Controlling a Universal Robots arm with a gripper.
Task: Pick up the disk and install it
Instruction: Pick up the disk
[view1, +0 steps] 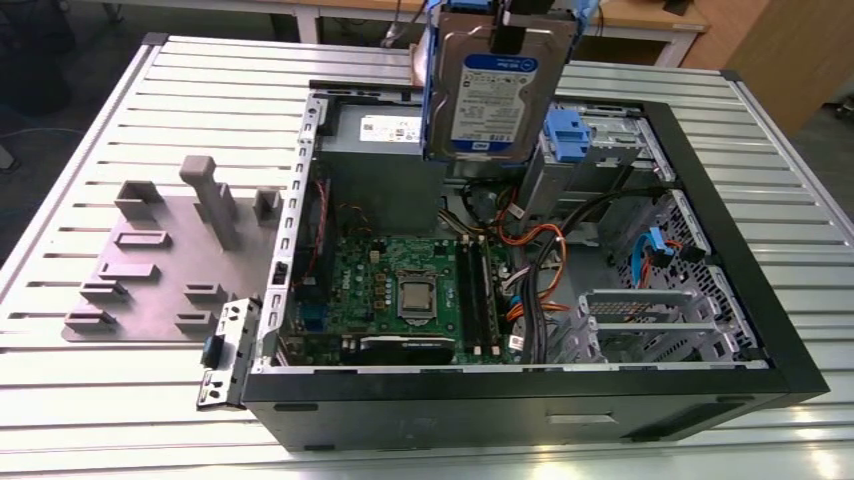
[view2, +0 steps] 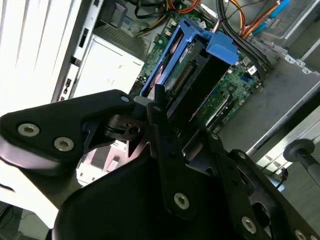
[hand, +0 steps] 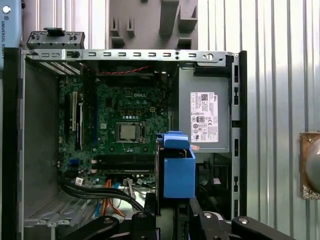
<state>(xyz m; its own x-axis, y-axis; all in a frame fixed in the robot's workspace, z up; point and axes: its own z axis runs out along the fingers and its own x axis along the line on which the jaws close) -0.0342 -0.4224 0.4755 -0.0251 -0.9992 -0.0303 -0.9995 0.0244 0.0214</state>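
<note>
Disk (view1: 481, 100) hanging upright, long axis pointing straight down from pincer (view1: 511, 30) | pincer pinching disk's top end | disk hovering above open computer case (view1: 507, 400), clear of its interior, not yet seated in any bay

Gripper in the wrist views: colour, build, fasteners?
The gripper is matte black throughout: broad flat linkage bars with rounded ends, pinned by round silver screw heads, narrowing to slim black jaws.

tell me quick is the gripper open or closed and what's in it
gripper: jaws closed on the disk, holding it upright in the air above the open computer case
</note>
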